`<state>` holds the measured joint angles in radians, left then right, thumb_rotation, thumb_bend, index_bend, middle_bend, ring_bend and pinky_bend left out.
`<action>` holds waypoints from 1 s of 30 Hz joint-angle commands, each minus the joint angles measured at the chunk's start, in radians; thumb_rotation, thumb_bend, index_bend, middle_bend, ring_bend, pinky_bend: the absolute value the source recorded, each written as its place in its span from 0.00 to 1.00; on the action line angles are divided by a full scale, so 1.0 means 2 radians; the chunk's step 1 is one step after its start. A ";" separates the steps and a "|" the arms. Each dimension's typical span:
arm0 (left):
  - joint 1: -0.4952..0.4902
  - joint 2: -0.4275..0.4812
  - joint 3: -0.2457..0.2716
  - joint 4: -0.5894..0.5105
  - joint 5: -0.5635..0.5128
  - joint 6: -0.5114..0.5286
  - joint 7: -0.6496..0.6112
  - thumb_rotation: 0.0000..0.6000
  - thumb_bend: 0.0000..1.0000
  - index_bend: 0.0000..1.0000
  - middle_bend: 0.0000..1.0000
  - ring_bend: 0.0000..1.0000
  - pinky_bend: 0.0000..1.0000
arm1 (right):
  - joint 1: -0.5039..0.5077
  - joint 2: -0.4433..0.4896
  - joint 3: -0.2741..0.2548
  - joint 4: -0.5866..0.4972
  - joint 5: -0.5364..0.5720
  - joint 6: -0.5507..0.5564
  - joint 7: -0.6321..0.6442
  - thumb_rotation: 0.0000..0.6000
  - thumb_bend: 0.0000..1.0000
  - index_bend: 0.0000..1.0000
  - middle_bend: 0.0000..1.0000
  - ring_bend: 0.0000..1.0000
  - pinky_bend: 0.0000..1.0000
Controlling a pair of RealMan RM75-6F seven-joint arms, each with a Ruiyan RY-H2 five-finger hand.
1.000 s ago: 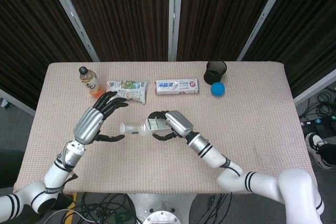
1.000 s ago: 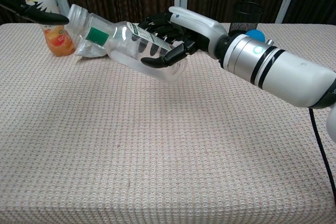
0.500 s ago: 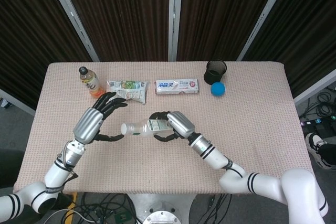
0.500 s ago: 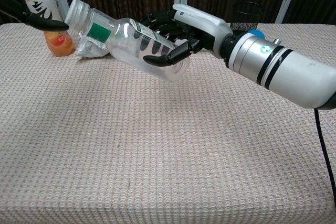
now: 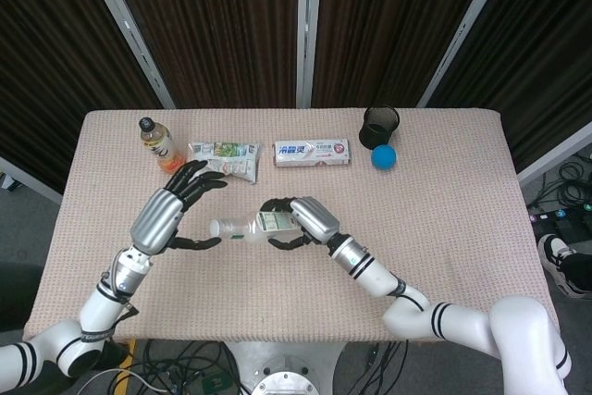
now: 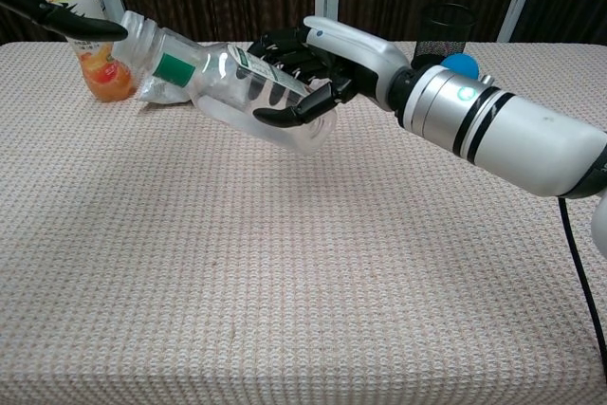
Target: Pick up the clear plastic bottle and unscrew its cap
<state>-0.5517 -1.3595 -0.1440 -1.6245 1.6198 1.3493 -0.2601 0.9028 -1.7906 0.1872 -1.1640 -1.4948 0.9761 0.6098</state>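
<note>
Left hand (image 5: 169,213): raised over the desk (image 5: 462,191), fingers (image 5: 205,177) spread wide, thumb tip just beside the cap (image 5: 215,227); whether it touches cannot be told. Clear plastic bottle (image 5: 248,225): held off the desk, tilted, cap end up toward the left fingers. Right hand (image 5: 302,220): forearm angled in from the lower right, fingers wrapped around the bottle's body, thumb beneath.

Even, bright overhead light, faint soft shadows; both views sharp — dark curtains, no glare
</note>
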 commanded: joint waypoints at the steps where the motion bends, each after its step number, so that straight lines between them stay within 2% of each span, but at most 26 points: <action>1: 0.002 0.002 0.004 -0.001 0.000 -0.001 0.002 1.00 0.10 0.22 0.16 0.03 0.04 | -0.003 0.003 0.001 -0.003 -0.001 0.006 0.002 1.00 0.68 0.69 0.58 0.48 0.53; 11: 0.003 -0.002 0.004 0.005 -0.007 -0.001 0.006 1.00 0.10 0.22 0.16 0.03 0.04 | -0.010 0.016 -0.005 -0.023 -0.007 0.017 -0.001 1.00 0.68 0.70 0.58 0.48 0.53; 26: 0.005 0.009 0.010 -0.011 0.010 0.008 0.000 1.00 0.10 0.22 0.16 0.03 0.04 | -0.004 0.007 -0.003 -0.010 -0.002 0.007 0.000 1.00 0.69 0.70 0.58 0.48 0.53; 30: 0.004 0.016 0.015 -0.010 0.011 0.000 0.000 1.00 0.10 0.27 0.16 0.03 0.04 | -0.006 0.009 -0.004 -0.011 -0.002 0.009 0.003 1.00 0.69 0.70 0.58 0.48 0.53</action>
<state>-0.5437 -1.3302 -0.1161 -1.6449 1.6418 1.3526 -0.2605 0.8916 -1.7727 0.1782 -1.1856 -1.4997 0.9930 0.6156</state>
